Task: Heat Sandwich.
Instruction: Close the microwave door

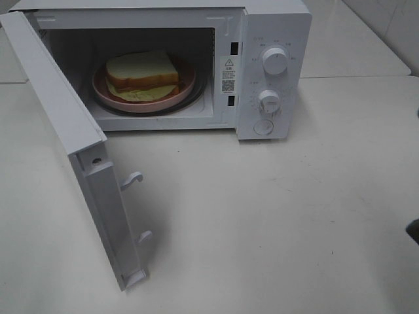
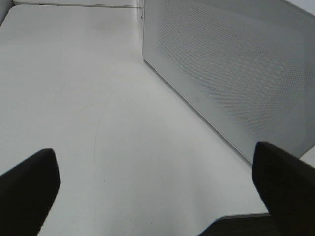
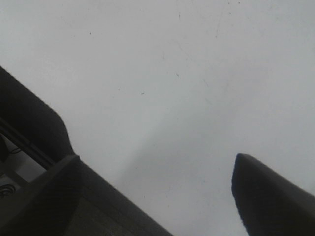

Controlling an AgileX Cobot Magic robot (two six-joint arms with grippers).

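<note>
Microwave (image 1: 275, 26) stands at the far edge of the surface (image 1: 281, 216), left of its middle. Door (image 1: 59, 111) is swung fully open, its free end reaching toward the near left corner; two white latch hooks (image 1: 133, 178) stick out of its inner edge. The sandwich (image 1: 143, 73) is inside the cavity, lying flat on a round pink plate (image 1: 167, 101) and covering less than the plate; white bread on top, tan crust, and orange and pale yellow-green filling showing at the front edge. Plate sits roughly centred on the cavity floor. Control panel is on the right of the cavity, with an upper knob (image 1: 275, 60) and a lower knob (image 1: 269, 101). Left pincer (image 2: 157, 186) is spread wide with nothing between its dark fingertips (image 2: 29, 189); it hangs over bare surface near the left edge, with the door's perforated outer face close by. Right pincer (image 3: 152, 162) is also spread and pinching nothing, over bare, lightly scuffed surface. Neither pincer touches microwave, plate or sandwich.
</note>
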